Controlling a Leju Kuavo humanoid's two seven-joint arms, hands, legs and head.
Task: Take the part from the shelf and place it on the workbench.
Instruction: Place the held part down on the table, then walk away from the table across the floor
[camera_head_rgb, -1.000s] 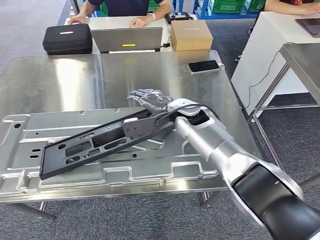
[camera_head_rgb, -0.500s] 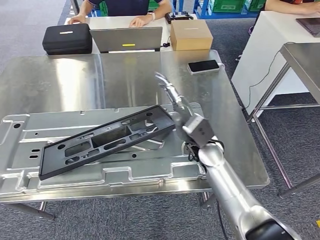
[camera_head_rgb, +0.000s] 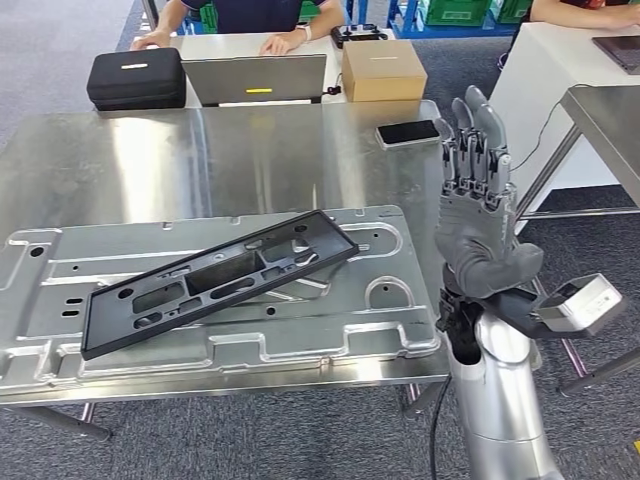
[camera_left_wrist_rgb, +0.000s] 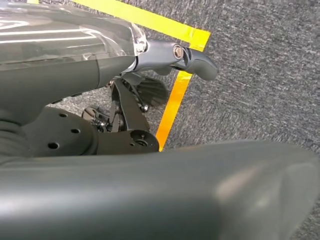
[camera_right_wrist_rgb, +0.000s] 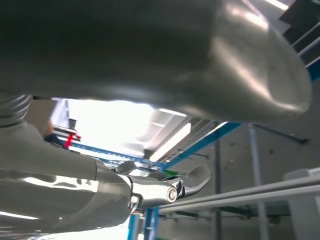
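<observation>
The black part (camera_head_rgb: 215, 280) lies flat across the centre-left of the head view, resting diagonally on the stamped metal panel (camera_head_rgb: 377, 330) that sits on the steel workbench (camera_head_rgb: 151, 160). The right hand (camera_head_rgb: 479, 215) is raised at right of centre, off the workbench edge, fingers extended and apart, holding nothing. The left hand (camera_left_wrist_rgb: 151, 100) hangs above grey floor; its fingers hold nothing.

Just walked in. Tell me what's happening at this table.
The black part lies on the embossed metal plate on the steel workbench. The right robot hand is raised beside the table, fingers up, holding nothing. At the white desk behind, a person sits at a laptop.
</observation>
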